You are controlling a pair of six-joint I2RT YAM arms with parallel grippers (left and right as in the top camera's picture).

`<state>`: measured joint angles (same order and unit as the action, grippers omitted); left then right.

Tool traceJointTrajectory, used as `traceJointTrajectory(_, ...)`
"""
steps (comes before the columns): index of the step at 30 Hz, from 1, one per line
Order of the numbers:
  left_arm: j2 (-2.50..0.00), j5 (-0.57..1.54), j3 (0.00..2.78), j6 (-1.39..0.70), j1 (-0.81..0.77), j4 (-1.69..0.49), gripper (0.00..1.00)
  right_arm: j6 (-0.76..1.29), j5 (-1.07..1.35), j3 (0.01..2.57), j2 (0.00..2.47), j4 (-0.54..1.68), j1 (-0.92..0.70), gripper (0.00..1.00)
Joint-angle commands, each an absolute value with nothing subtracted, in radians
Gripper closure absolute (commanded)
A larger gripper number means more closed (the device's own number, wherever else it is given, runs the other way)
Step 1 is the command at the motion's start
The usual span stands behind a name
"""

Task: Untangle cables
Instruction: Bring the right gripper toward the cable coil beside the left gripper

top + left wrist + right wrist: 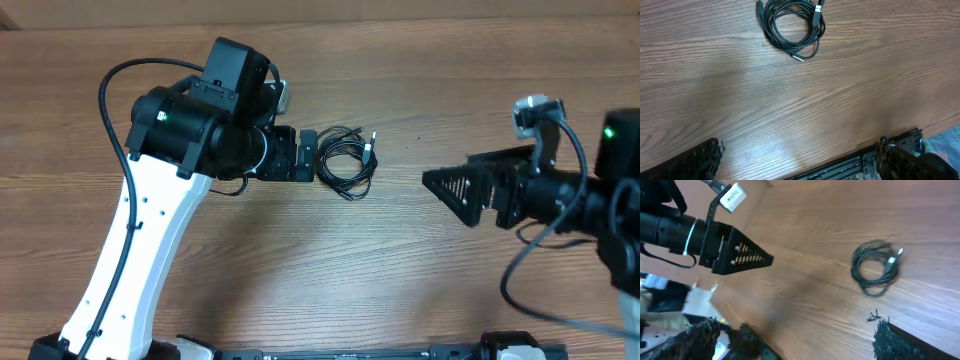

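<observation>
Approach stage: cables (345, 160) in one coiled bundle toward the far edge; left gripper (310, 155) near it, right gripper (432, 182) well apart, both spread wide; next, pinch a single loop

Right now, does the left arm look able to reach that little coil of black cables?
Probably yes. The left gripper is just beside the coiled cables with its jaws open, and nothing but bare wooden table lies between them. The right gripper is well off to the other side.
</observation>
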<state>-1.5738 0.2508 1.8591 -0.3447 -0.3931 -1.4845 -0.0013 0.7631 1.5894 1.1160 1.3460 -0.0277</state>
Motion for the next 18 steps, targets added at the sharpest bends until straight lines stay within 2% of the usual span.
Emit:
traceJointTrajectory(1,-1.626,0.253,1.874,-0.367,-0.401,-1.467,0.00,0.004,0.829,1.610,1.187,1.341,-0.031,0.00)
traceJointTrajectory(13,-1.812,0.253,1.874,-0.285,-0.399,-1.368,0.00,0.113,0.741,1.610,1.479,1.338,-0.033,0.04)
traceJointTrajectory(18,-1.906,0.266,1.874,-0.296,-0.402,-1.341,0.05,0.112,0.741,1.609,1.568,1.365,-0.054,0.04)
